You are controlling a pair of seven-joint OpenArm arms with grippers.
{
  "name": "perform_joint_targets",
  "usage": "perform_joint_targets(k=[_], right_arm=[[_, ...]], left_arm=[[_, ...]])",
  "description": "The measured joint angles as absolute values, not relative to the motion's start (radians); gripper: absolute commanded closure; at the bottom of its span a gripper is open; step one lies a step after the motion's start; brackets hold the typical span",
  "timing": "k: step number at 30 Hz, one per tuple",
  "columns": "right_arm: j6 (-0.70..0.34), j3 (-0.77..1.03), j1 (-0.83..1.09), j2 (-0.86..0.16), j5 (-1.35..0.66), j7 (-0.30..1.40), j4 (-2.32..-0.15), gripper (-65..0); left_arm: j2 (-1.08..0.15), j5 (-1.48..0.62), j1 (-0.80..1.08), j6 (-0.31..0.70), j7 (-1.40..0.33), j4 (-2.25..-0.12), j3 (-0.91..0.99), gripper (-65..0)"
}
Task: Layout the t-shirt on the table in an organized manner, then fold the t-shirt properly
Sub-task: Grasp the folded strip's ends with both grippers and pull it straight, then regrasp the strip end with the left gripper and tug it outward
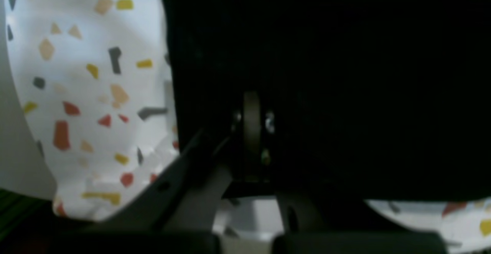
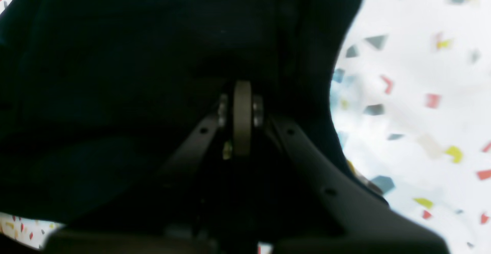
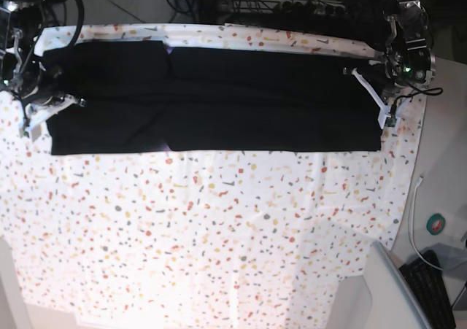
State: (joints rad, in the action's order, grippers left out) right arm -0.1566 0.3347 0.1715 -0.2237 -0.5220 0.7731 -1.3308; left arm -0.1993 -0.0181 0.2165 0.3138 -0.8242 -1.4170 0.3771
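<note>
Both claws are clamped on the t-shirt: left gripper at one end, right gripper at the other, likely to keep the long band taut. It lies along the table's far edge.

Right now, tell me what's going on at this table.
A two-armed robot is working on a black t-shirt, which is stretched into a long band across the far side of the speckled table. The left end effector is shut on the shirt at one end, and the right end effector is shut on it at the other. Both wrist views show black cloth at the closed jaws. The shirt looks partly folded lengthwise; the fold is not finished.
</note>
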Motion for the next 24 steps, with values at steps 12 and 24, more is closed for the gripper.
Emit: perform_joint_targets(k=[12,24], right_arm=[[-0.197,0.332,0.032,-0.306,-0.582,0.618,-1.039,0.0],[-0.173,0.332,0.032,-0.311,-0.530,0.611,-1.081,0.0]], left_arm=[[-0.186,0.007,0.075,0.284,-0.786,-1.295,0.273,0.0],[-0.155,-0.004,0.072,0.292,-0.798,-1.338,0.267,0.0]])
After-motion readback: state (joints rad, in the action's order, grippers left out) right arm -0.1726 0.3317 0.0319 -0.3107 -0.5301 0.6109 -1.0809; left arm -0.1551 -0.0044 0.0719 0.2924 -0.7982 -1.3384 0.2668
